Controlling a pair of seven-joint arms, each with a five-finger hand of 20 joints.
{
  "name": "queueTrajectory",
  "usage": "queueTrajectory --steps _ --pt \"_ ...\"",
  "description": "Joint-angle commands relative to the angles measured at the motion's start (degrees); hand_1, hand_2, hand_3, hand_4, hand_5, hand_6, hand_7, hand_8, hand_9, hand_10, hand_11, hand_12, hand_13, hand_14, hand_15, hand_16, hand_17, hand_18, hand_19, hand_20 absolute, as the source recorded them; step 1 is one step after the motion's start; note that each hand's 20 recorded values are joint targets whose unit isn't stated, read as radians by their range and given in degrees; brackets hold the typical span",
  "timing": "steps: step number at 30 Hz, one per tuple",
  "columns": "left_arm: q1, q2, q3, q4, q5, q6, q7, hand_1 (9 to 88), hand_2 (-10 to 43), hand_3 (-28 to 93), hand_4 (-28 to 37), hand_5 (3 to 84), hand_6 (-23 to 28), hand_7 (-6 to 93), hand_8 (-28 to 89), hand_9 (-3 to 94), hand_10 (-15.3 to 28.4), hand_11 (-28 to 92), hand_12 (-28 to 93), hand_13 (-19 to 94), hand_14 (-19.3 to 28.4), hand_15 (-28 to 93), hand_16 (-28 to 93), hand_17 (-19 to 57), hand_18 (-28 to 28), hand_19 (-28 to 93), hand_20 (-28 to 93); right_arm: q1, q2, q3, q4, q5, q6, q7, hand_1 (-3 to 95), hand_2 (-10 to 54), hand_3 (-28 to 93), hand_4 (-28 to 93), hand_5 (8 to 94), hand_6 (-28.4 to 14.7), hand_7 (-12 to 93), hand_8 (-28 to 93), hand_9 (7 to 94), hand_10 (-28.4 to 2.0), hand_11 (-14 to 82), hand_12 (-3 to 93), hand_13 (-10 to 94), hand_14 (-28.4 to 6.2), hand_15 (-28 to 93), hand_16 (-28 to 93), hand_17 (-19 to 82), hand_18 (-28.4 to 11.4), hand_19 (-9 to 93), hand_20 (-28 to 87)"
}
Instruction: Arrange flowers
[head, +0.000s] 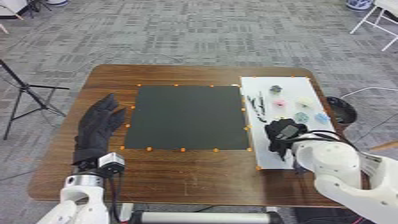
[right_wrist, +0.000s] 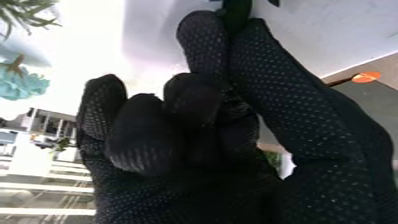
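In the head view the right hand is over the white sheet, just below the flowers. Its wrist view has the hand with thumb and finger pinching a dark green leaf or stem; the other fingers are curled. A grey-purple flower, pink flower, pale yellow flower, teal flower and light blue flower lie on the sheet, beside dark leafy stems. A teal bloom is near the right hand. The left hand has straight fingers and holds nothing.
A black square mat with orange markers along its edges lies on the brown table, between the left hand and the white sheet. Beyond the table's right edge is a black round container. A tripod stands off to the left.
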Motion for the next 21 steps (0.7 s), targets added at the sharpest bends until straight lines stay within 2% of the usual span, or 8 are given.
queueTrajectory --steps 1,6,9,14,16,17,19,21 --pt "-2.7 1.93 0.4 0.17 -0.25 -1.07 0.9 36.2 -6.7 68 -19.2 30.4 1.8 31.7 -14 23.8 10.7 35 18 24 13.3 43 3 -6.3 19.1 44 16 -5.8 2.0 2.0 0.7 0.8 9.4 -0.5 39.0 -9.5 83 -9 73.4 0.4 55 23 79.2 -10.8 63.8 54.3 77 -9.6 84 39 37 -20.7 87 38" --pt "-5.2 3.34 1.29 0.5 0.6 -2.1 0.83 35.9 -6.6 68 -19.4 30.5 1.8 31.4 -14 24.0 10.8 35 19 24 13.4 43 3 -6.4 19.2 44 16 -4.3 1.4 6.0 0.0 1.3 15.9 0.0 37.1 -9.5 84 -5 73.8 0.8 57 26 80.5 -10.7 65.9 53.1 79 -9.4 85 39 39 -21.1 89 39" --pt "-7.4 3.76 2.27 1.1 -0.47 -4.2 1.31 35.5 -6.6 68 -19.5 30.6 1.8 31.2 -14 24.2 10.9 35 19 24 13.4 43 3 -6.4 19.2 44 16 0.7 0.3 4.1 0.8 -0.2 16.6 0.3 36.5 -9.5 85 -4 74.2 0.8 57 26 80.9 -10.6 66.1 53.2 79 -9.4 85 39 39 -21.2 90 39" --pt "-10.7 5.95 3.4 1.47 0.63 -5.91 0.49 35.4 -6.5 68 -19.6 30.7 1.8 30.9 -14 24.3 10.9 35 19 24 13.4 42 3 -6.5 19.3 44 16 8.2 -3.6 0.7 2.9 0.4 18.0 0.6 36.3 -9.5 85 -5 74.4 0.7 57 26 81.1 -10.4 66.1 53.4 79 -9.3 85 39 40 -21.1 90 39" --pt "-11.9 6.68 3.94 1.54 1.3 -6.53 0.05 35.3 -6.6 68 -19.6 30.8 1.8 30.6 -14 24.3 11.0 35 19 24 13.4 42 3 -6.5 19.4 43 16 9.6 -5.1 1.0 3.3 0.3 14.1 1.8 36.2 -9.5 86 -5 74.5 0.7 57 27 81.2 -10.4 66.0 53.4 79 -9.2 85 39 40 -21.2 90 39" --pt "-12.6 6.85 4.28 1.69 1.64 -7.06 -0.26 35.3 -6.5 68 -19.6 30.8 1.8 30.3 -14 24.3 11.0 35 19 24 13.5 42 3 -6.5 19.4 43 16 10.2 -5.1 0.5 3.6 0.5 14.3 2.1 36.2 -9.5 86 -5 74.5 0.7 57 27 81.2 -10.3 66.0 53.5 79 -9.2 85 39 40 -21.1 90 39" --pt "-13.7 6.98 4.83 2.03 2.08 -8.02 -0.97 35.3 -6.6 68 -19.6 30.8 1.7 30.1 -14 24.3 10.9 34 19 24 13.5 42 3 -6.6 19.4 43 16 8.7 -4.9 3.5 2.5 0.6 7.8 3.4 36.7 -9.5 85 -6 74.2 0.7 57 26 80.6 -10.3 65.8 54.2 79 -9.3 85 40 39 -20.8 90 39" --pt "-12.9 7.0 4.29 1.76 2.46 -8.54 -1.33 35.2 -6.5 68 -19.7 30.8 1.7 29.9 -13 24.3 10.9 34 19 24 13.4 42 3 -6.6 19.4 43 16 6.0 -3.4 6.5 0.9 1.2 6.4 3.8 37.8 -9.5 81 -12 74.1 1.2 53 21 78.7 -10.2 64.7 54.8 77 -9.4 84 40 38 -20.7 89 38"
